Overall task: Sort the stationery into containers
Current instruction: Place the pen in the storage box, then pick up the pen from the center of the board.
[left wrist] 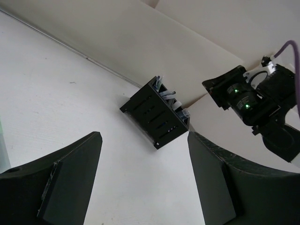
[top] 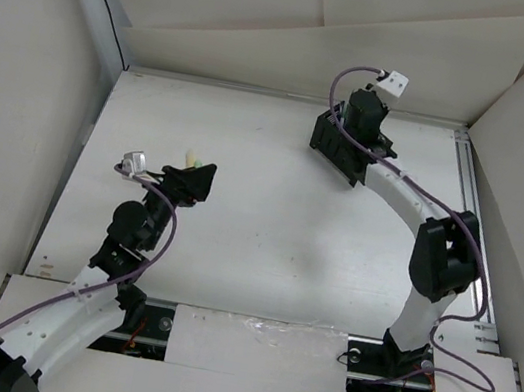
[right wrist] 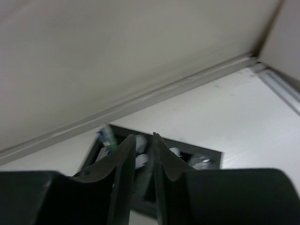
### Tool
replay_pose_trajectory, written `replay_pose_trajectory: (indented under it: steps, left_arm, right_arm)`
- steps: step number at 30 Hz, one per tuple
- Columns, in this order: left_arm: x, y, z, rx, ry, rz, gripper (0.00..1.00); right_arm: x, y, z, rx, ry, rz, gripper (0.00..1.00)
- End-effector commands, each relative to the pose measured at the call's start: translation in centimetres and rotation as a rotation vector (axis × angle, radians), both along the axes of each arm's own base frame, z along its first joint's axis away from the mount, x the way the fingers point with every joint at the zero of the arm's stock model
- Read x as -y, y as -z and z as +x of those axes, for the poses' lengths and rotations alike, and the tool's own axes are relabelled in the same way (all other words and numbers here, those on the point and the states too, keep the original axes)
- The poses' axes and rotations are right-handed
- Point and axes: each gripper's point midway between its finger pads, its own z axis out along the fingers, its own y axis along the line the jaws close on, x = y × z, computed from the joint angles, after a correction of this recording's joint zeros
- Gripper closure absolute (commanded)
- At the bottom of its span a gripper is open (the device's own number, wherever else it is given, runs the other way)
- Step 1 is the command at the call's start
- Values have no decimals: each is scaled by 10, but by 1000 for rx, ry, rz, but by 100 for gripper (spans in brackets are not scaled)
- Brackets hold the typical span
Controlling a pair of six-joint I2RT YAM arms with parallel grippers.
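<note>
The black organiser (top: 334, 152) stands at the far middle of the table. It also shows in the left wrist view (left wrist: 154, 114) with pen tips sticking out of its top, and in the right wrist view (right wrist: 208, 153). My right gripper (top: 363, 114) hangs over it. Its jaws (right wrist: 145, 139) are nearly together, with nothing held between them. White markers (right wrist: 139, 161) and a green-blue pen (right wrist: 107, 137) stand inside. My left gripper (top: 200, 181) is open and empty (left wrist: 143, 187) over bare table. A pale yellow marker (top: 191, 157) lies just beyond its fingertips.
A small green item (top: 208, 168) lies next to the yellow marker. White walls close in the table at the back and on both sides. A metal rail (top: 470, 223) runs along the right edge. The right arm's wrist (left wrist: 255, 101) shows beside the organiser.
</note>
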Motion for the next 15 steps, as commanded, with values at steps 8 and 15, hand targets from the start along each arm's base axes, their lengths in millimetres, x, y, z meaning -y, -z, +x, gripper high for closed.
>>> replay_pose_trajectory:
  steps: [8,15]
  left_arm:
    - [-23,-17,-7,43,-96,-44,29]
    - [-55,-21,-16,29,-233,-175,29]
  right_arm:
    - [-255,29,-52,-144,-936,87,100]
    - [-360,83,-73,-301,-1099,88,84]
